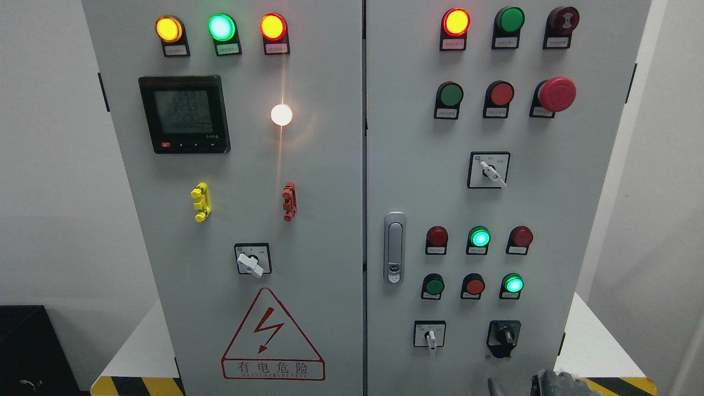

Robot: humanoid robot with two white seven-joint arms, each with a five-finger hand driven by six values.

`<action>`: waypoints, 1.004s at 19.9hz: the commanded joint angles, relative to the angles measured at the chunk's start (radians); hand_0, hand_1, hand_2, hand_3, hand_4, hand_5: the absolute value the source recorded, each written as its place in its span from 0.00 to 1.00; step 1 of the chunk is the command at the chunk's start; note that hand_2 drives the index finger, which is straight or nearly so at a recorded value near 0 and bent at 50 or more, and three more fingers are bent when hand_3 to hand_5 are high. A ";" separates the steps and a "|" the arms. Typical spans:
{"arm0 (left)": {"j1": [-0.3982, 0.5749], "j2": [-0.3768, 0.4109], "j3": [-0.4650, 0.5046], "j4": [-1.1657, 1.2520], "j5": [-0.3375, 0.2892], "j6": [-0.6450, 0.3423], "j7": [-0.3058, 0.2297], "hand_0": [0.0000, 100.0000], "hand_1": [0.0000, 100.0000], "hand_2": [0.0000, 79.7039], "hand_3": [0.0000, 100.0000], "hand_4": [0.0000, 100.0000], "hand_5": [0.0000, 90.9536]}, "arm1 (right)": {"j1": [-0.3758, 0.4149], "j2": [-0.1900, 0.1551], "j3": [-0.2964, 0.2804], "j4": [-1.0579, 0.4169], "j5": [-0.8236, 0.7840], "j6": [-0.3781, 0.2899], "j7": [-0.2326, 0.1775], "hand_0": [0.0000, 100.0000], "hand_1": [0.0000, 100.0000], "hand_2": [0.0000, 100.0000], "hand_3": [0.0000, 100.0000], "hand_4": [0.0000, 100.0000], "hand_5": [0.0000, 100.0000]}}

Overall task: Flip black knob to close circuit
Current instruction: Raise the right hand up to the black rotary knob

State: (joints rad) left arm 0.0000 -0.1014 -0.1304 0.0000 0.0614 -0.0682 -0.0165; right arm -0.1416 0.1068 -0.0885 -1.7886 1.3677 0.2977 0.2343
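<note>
— Since only the tips of the right hand point(542, 382) poke up over the bottom edge, is there much to say about it?

— Not a lot. Dark fingers point(555, 379) show at the lower right, with the arm coming in from that side. Whether they are spread or curled I cannot tell, because too little of them is visible. They seem to hold nothing and do not touch the cabinet face that I can make out.

— And the black knob point(503, 335)?

— Just above the hand and slightly to its left, low on the right door point(550, 209). Its grip runs roughly up and down, tilted a little off vertical.

— Which arm is closer?

— The right one, clearly. The left is nowhere to be seen.

— What else sits by the knob?

— Level with it and to its left, a small white-handled switch point(430, 335). Above the knob, a lit green lamp point(512, 284). Further left of the knob, the door handle point(394, 247).

— So the move?

— I'd judge a short rise onto the knob, then a pinch across its grip and a twist.
</note>
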 commanded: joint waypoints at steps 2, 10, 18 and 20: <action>0.021 0.000 0.000 -0.023 0.000 -0.001 0.000 0.12 0.56 0.00 0.00 0.00 0.00 | -0.056 -0.001 0.001 0.041 0.037 0.024 0.029 0.00 0.00 0.91 1.00 0.93 0.98; 0.021 0.000 0.000 -0.023 0.000 -0.001 0.000 0.12 0.56 0.00 0.00 0.00 0.00 | -0.089 -0.002 0.001 0.067 0.040 0.043 0.033 0.00 0.00 0.91 1.00 0.93 0.98; 0.021 0.000 0.000 -0.023 0.000 -0.001 0.000 0.12 0.56 0.00 0.00 0.00 0.00 | -0.102 -0.010 -0.008 0.097 0.065 0.044 0.039 0.00 0.00 0.91 1.00 0.93 0.97; 0.021 0.000 0.000 -0.023 0.000 -0.001 0.000 0.12 0.56 0.00 0.00 0.00 0.00 | -0.111 -0.012 -0.011 0.104 0.065 0.052 0.043 0.00 0.00 0.91 1.00 0.93 0.97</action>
State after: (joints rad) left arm 0.0000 -0.1013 -0.1304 0.0000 0.0614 -0.0682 -0.0166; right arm -0.2356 0.1013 -0.0912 -1.7216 1.4231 0.3441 0.2737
